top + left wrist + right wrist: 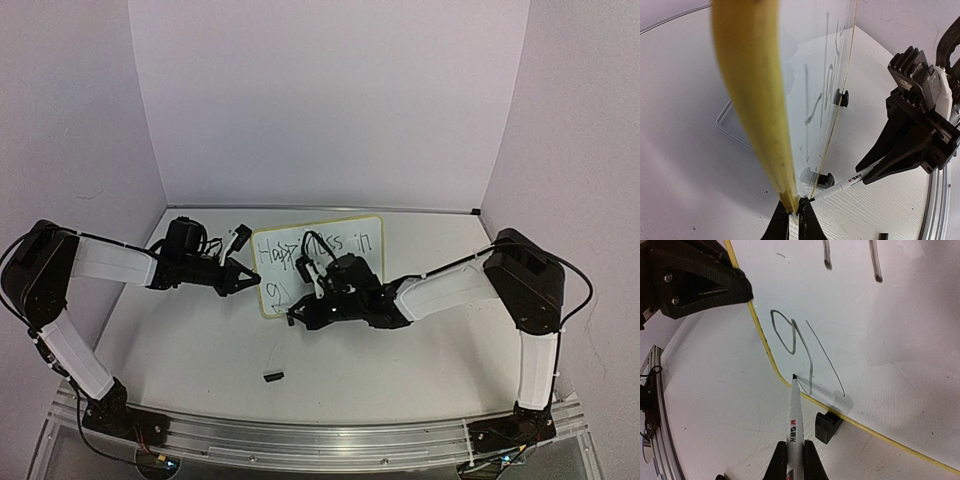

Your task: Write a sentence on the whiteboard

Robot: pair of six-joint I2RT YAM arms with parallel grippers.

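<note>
Top external, whiteboard (285,272): stands at mid-frame between the 2 grippers. Its left edge meets the left gripper (250,276), and its lower part lies under the right gripper (297,318).
Sentence (275,248): on line 1, "Happ" and "ss in" are readable, and the right arm hides the letters between them. A "g" starts line 2 at the board's lower left.
Left gripper grip: the fingers (785,222) are pressed together on the pale yellow rim at the bottom centre of the left wrist view, pinching the whiteboard.
Right gripper grip: the fingers (812,460) are clamped on a marker (795,420) at the bottom centre of the right wrist view.
Marker tip: it sits on the board just inside the rim, beside the tail of the "g".
Right wrist: shows the tip contact and a black clip foot (827,425) under the rim.
Left wrist only: shows the rim edge-on and the pinch itself.
Top external, lower centre: a small black piece (272,376) lies on the table (200,340), well apart from the board.
</note>
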